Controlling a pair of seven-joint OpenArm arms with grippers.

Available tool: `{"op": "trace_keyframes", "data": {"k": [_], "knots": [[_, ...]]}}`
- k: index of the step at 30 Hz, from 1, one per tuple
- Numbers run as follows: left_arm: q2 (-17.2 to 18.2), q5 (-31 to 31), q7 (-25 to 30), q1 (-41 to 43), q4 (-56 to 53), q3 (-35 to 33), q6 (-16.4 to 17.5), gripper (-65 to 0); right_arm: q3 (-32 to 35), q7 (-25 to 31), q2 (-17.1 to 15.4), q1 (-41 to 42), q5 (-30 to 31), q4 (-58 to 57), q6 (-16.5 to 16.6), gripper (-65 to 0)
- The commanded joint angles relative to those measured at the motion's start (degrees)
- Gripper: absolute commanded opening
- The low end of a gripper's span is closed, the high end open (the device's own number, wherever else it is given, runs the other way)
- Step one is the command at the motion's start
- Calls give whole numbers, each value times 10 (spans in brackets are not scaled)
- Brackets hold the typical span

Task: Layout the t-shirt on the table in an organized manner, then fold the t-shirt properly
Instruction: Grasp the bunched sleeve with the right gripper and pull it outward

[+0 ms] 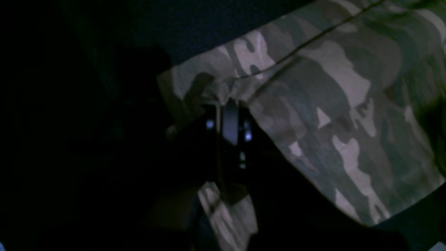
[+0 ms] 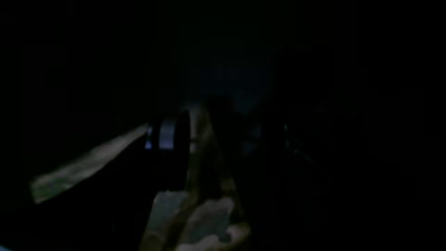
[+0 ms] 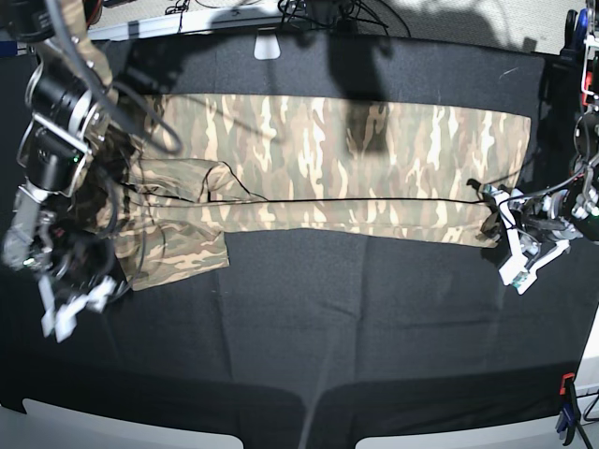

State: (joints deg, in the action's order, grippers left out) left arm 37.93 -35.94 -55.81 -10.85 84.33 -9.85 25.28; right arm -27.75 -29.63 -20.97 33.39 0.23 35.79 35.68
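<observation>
Black cloth is covering the table (image 3: pixel 374 309); the t-shirt (image 3: pixel 356 159) is lying folded lengthwise into a long band across the far half.

Left gripper (image 1: pixel 228 115) is pinching the hem corner w/ jaws pressed together, fabric running away from it toward the other arm.

Right gripper (image 3: pixel 70 304) is sitting by the sleeve end; the dim right wrist view is too dark to be showing whether its jaws are spread or gripping.

Fabric is looking light, soft, floppy, prob. sagging when lifted, so I'd be holding corners & seams.
</observation>
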Motion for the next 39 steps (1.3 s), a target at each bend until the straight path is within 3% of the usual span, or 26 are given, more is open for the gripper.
{"op": "trace_keyframes", "data": {"k": [1,8,17,20,24,27,30,34,39], "knots": [[11,-2,6,-12,8,5,-2,-650,0,21,-7,27,5,-9,3,-340],[11,-3,16,-12,8,5,-2,-650,0,21,-1,23,-5,-51,3,-340],[12,-3,18,-14,8,5,-2,-650,1,10,37,23,-5,-51,3,-341],[11,-3,18,-14,8,5,-2,-650,1,0,40,24,-5,-51,3,-427],[12,-3,18,-14,8,5,-2,-650,1,-17,36,26,4,-49,3,-628],[12,-3,18,-14,8,5,-2,-650,1,-46,33,28,44,-34,9,-650],[12,-3,18,-14,8,5,-2,-650,1,-91,33,28,92,1,43,-650],[12,-3,18,-14,8,5,-2,-650,1,-168,34,22,160,66,43,-650],[12,-3,19,-14,8,5,-2,-650,1,-205,34,-25,228,177,43,-650]]}}
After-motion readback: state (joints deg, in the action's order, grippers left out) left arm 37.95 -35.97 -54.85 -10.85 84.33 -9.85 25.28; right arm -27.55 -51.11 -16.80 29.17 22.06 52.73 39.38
